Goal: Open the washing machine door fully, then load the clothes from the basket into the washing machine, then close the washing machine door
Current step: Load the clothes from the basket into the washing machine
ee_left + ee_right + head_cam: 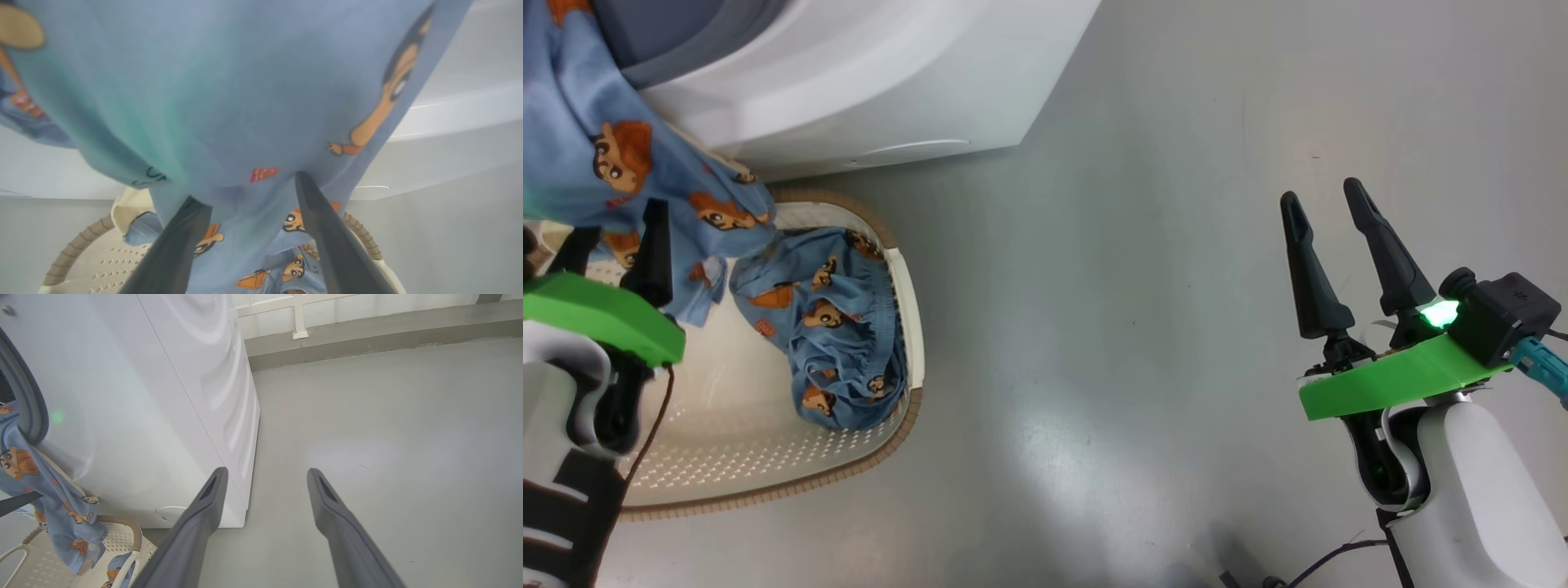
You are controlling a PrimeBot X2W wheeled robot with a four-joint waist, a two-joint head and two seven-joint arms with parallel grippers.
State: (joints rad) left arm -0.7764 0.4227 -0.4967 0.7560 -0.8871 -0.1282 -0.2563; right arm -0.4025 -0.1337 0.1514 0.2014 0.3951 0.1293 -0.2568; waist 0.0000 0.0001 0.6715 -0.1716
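Blue clothes [596, 155]: cartoon boy prints, hanging from washer [849, 73] over left gripper [245, 188].
Left gripper: fingers spread open.
Right gripper [1323, 193]: open too.

We see a smooth grey floor [1143, 327] that shines with soft white patches of light, and at its far edge a low grey step [388, 330] runs along under a pale wall [388, 304] with white bars [299, 314].
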